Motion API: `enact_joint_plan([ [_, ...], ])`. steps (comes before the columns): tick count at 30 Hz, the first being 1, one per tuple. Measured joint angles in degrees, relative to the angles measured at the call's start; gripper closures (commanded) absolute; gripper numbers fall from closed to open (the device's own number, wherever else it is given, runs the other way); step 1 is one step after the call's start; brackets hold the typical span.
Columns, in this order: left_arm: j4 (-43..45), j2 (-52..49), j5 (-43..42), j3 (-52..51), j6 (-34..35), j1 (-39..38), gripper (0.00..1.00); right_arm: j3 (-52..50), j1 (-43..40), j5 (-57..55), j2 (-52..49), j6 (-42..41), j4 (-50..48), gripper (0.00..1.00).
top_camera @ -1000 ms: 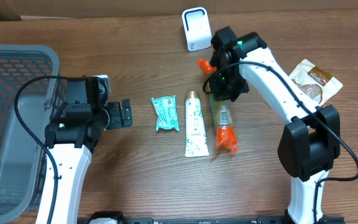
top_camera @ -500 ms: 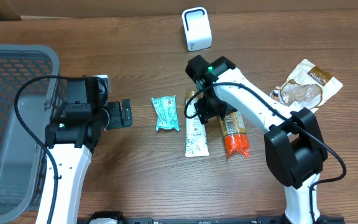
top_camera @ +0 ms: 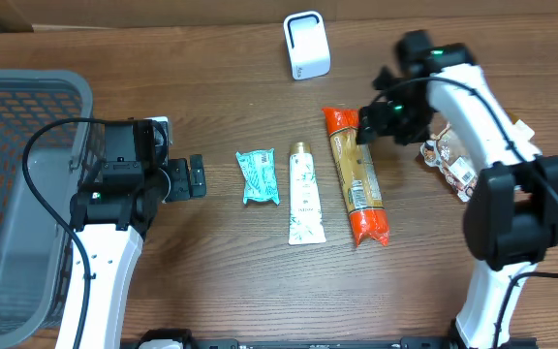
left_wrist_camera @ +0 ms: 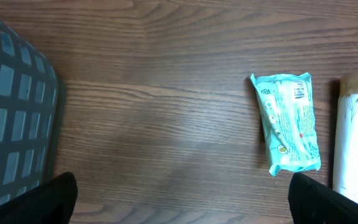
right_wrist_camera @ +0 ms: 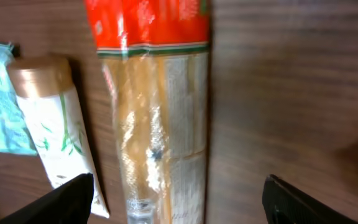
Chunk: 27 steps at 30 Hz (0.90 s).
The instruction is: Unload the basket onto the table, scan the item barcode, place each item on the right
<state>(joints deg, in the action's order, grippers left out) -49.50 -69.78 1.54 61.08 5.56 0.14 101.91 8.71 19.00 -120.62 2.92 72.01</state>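
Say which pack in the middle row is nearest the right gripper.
The long pasta pack with red ends, rightmost in the row, beside the right gripper. The white tube and teal packet lie farther left.

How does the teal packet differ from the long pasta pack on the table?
Length: the pasta pack is much longer than the teal packet. Colour: the teal packet is opaque teal; the pasta pack has orange-red ends and a clear middle showing pasta. Place: seen from overhead, the teal packet lies left of the white tube, the pasta pack right of it. Shared: both lie flat on the table, unheld.
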Motion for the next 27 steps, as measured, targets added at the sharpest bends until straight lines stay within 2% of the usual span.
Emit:
enact_joint_plan([
  [7, 0.0, 0.0, 0.0, 0.0, 0.0, 0.0, 0.0, -10.0, -1.8, 5.7, 0.0, 2.3, -7.3, 0.15],
  [13, 0.0, 0.0, 0.0, 0.0, 0.0, 0.0, 0.0, -16.5, -0.6, 9.3, 0.0, 3.2, -13.6, 0.28],
  [16, 0.0, 0.0, 0.0, 0.0, 0.0, 0.0, 0.0, -18.4, -0.5, 11.0, 0.0, 3.3, -16.4, 0.39],
  [21, 0.0, 0.0, 0.0, 0.0, 0.0, 0.0, 0.0, -21.2, -0.4, 13.1, 0.0, 3.4, -20.2, 0.68],
  [25, 0.0, 0.0, 0.0, 0.0, 0.0, 0.0, 0.0, -21.9, -0.2, 14.8, 0.3, 3.0, -20.9, 0.76],
  [27, 0.0, 0.0, 0.0, 0.0, 0.0, 0.0, 0.0, -21.9, 0.1, 15.2, 0.4, 3.2, -21.0, 0.88],
])
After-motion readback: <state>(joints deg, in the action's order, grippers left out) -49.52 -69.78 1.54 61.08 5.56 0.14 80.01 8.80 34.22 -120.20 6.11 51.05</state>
